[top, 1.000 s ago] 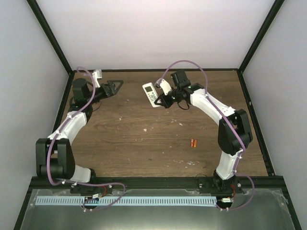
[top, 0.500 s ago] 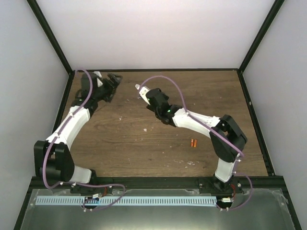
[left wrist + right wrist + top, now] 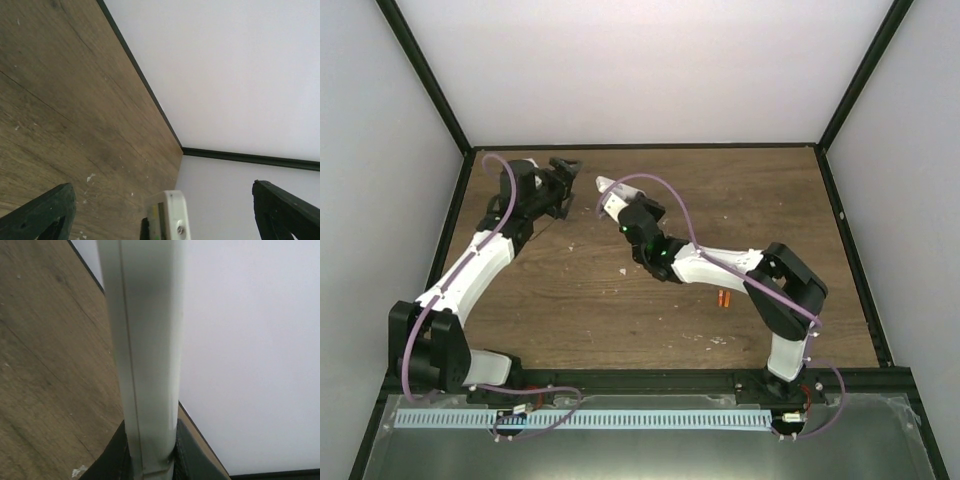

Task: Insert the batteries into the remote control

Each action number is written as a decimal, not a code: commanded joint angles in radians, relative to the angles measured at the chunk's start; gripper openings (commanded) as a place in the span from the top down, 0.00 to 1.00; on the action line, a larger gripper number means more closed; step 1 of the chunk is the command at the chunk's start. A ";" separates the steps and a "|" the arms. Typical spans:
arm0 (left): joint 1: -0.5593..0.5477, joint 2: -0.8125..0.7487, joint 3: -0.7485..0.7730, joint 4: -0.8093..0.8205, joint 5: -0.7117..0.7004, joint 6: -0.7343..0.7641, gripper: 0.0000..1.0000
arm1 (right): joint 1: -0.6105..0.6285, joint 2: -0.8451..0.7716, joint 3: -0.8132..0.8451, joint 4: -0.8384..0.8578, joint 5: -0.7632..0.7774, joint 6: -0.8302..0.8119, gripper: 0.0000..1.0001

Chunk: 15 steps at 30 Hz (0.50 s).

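My right gripper (image 3: 623, 207) is shut on the white remote control (image 3: 613, 191) and holds it above the back of the table, its free end pointing left. In the right wrist view the remote (image 3: 147, 340) stands edge-on between my dark fingers (image 3: 114, 455). My left gripper (image 3: 564, 170) is open just left of the remote, not touching it. In the left wrist view the remote's end (image 3: 170, 215) shows between my spread fingertips (image 3: 60, 197). Two orange batteries (image 3: 723, 298) lie side by side on the table right of centre, beside the right forearm.
The wooden table (image 3: 570, 300) is ringed by a black frame and white walls (image 3: 640, 70). The back wall stands close behind both grippers. A purple cable loops over each arm. White specks dot the wood.
My right gripper has carried the remote left and turned it toward the left gripper. My left gripper has swung right and now faces the remote's end.
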 commanded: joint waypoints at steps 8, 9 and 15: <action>-0.054 0.013 -0.007 0.043 0.003 -0.010 0.12 | 0.054 0.003 -0.004 0.061 0.040 -0.029 0.99; -0.057 0.015 -0.007 0.043 0.004 -0.005 0.14 | 0.055 0.004 -0.003 0.060 0.039 -0.030 0.99; -0.075 0.044 0.033 0.009 0.020 0.043 0.22 | 0.067 0.011 -0.001 0.068 0.029 -0.050 0.99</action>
